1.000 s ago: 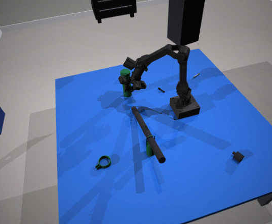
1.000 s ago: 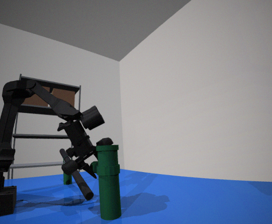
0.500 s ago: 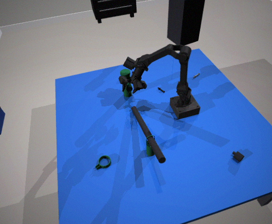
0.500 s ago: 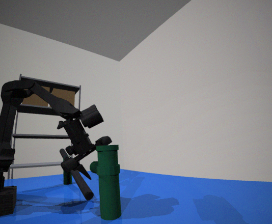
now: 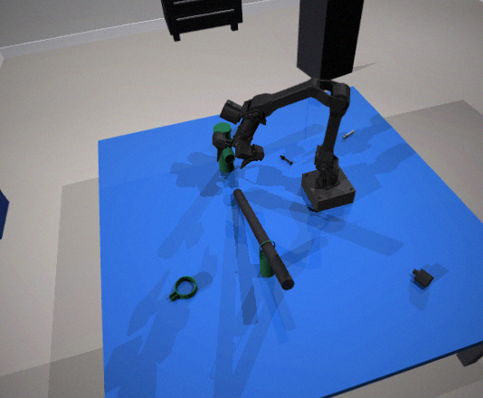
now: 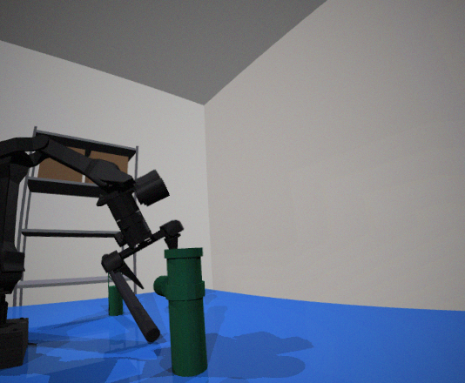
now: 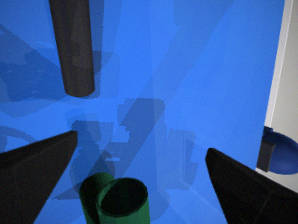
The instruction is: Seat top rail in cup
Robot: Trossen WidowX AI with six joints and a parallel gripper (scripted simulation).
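Observation:
The dark rail [image 5: 252,222] [image 6: 134,305] [image 7: 75,50] passes through the loop cap [image 5: 267,243] on the small green post [image 5: 266,268] [image 6: 115,301]. Its cut end is outside the cup, apart from it and lower. The big green post [image 5: 225,166] [image 6: 188,335] stands upright; its brace band [image 6: 189,291] sits up near the post cap [image 5: 222,127] [image 6: 184,252]. The rail-end cup [image 5: 230,156] [image 6: 160,285] [image 7: 123,197] hangs on the band, its mouth empty. My gripper [image 7: 144,145] is wide open and empty, its fingers either side of the cup's area, clear of the rail. Contact with the cup is unclear.
A loose green ring fitting [image 5: 195,288], a black fitting [image 5: 422,278], a dark bolt [image 5: 287,159] and a pale bolt [image 5: 348,134] lie on the blue table [image 5: 361,307]. The arm's base [image 5: 328,192] stands right of the rail.

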